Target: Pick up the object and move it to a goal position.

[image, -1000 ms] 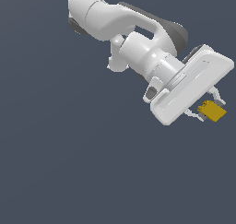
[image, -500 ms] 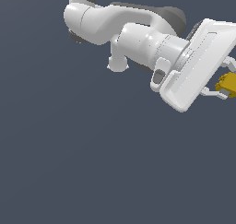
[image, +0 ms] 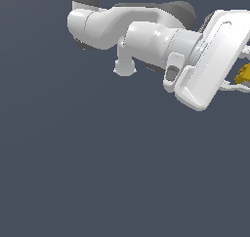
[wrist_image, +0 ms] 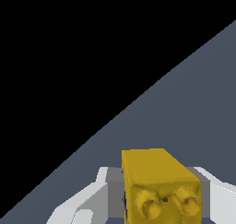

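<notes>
The object [image: 242, 76] is a small yellow-gold blocky chunk at the exterior view's right edge, partly cut off by the frame. My gripper [image: 241, 70] is shut on it, held high above the grey floor. In the wrist view the object [wrist_image: 159, 181] fills the space between the two grey-white fingers [wrist_image: 113, 193], and two rounded knobs stick out of its near face. The white gripper body [image: 210, 60] is tilted, and its fingertips reach the picture's edge.
The white arm [image: 127, 29] stretches from the upper middle toward the exterior view's right. A plain dark grey floor [image: 97, 172] lies below. In the wrist view a black void [wrist_image: 69, 57] sits beyond the floor's edge.
The arm has lifted and swung toward the exterior view's right with the object in the gripper, so the object now sits at the frame's edge.
</notes>
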`<state>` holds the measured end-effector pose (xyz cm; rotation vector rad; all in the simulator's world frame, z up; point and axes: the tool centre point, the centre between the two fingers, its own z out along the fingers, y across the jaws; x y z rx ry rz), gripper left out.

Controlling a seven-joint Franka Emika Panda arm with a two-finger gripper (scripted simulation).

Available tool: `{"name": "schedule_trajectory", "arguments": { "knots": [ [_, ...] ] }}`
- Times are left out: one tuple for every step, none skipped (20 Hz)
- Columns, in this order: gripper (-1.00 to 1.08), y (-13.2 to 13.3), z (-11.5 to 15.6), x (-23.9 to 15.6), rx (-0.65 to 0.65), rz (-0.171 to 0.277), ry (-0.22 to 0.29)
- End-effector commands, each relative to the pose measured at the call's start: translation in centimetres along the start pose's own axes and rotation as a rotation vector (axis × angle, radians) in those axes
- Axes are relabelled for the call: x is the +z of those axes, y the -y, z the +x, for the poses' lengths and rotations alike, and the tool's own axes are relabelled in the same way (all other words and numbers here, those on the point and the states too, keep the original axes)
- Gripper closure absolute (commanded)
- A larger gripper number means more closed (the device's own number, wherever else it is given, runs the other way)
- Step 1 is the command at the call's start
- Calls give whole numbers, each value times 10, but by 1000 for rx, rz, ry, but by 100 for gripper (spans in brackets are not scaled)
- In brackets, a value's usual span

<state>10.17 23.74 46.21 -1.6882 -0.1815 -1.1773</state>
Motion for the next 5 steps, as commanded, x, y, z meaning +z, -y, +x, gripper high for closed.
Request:
{"name": "schedule_trajectory", "arguments": {
  "knots": [
    [108, 0, 0, 0, 0, 1, 1],
    [108, -1, -1, 1, 2, -2, 3],
    [108, -1, -2, 1, 3, -5, 4],
    [108, -2, -2, 1, 4, -7, 5],
    [108, -2, -2, 1, 4, -7, 5]
  ]
}}
